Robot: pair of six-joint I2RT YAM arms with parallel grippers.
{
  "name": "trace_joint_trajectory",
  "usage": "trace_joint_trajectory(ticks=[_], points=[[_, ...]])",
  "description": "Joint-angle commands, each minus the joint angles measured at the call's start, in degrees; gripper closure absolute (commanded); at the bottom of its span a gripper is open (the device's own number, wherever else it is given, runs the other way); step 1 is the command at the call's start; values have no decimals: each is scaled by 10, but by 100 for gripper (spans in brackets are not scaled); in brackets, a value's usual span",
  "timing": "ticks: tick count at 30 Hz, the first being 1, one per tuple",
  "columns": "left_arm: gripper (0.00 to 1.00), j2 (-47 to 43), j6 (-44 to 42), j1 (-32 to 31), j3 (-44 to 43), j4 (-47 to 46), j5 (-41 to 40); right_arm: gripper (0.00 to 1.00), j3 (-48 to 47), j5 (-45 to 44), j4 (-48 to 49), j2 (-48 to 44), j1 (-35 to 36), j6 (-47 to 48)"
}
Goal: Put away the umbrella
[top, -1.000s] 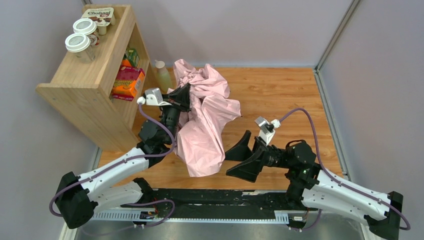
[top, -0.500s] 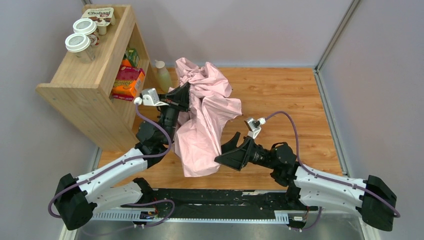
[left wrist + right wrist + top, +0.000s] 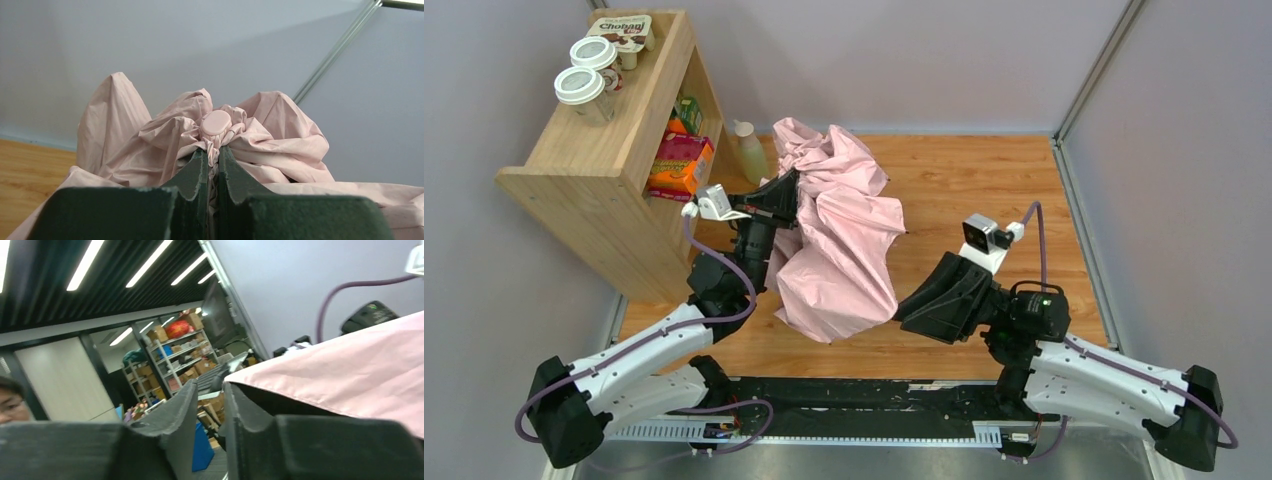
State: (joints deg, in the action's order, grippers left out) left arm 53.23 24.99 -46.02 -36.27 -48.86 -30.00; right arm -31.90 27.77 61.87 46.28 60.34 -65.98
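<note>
Holds the compact folding umbrella of pale pink fabric (image 3: 839,250) by its top end with the left gripper (image 3: 789,188), over the middle of the light wooden worktop (image 3: 984,190), near the light wooden shelf unit (image 3: 594,170). Pinches there, with jaws almost pressed together, the gathered fabric just under the round pink cap (image 3: 216,123). Lets the loose canopy bulge between both arms. Touches with the right gripper (image 3: 904,305) the lower right edge of the canopy. Shows these jaws only a narrow slit apart, nothing seen between them. Has the fabric edge lying over the outer side of one finger (image 3: 250,410).
</note>
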Motion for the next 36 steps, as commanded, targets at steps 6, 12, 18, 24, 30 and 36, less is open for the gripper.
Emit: trace_joint_trajectory(ticks=[6, 12, 18, 24, 30, 36], points=[[100, -11, -1, 2, -24, -65, 19, 72, -50, 72, -109, -41, 15, 39], [100, -23, -20, 2, -43, -38, 95, 32, -148, -108, -642, -137, 15, 317], [100, -79, -28, 2, -50, 88, 269, 13, -340, -336, -993, -88, 9, 534], [100, -163, -25, 2, -63, 226, 396, 0, -388, -317, -1036, -48, 3, 648], [100, -181, 16, 2, -87, 315, 419, 0, -367, -180, -957, -10, 8, 649], [100, -184, 16, 2, -73, 292, 504, 0, -347, -184, -931, -1, 12, 698]])
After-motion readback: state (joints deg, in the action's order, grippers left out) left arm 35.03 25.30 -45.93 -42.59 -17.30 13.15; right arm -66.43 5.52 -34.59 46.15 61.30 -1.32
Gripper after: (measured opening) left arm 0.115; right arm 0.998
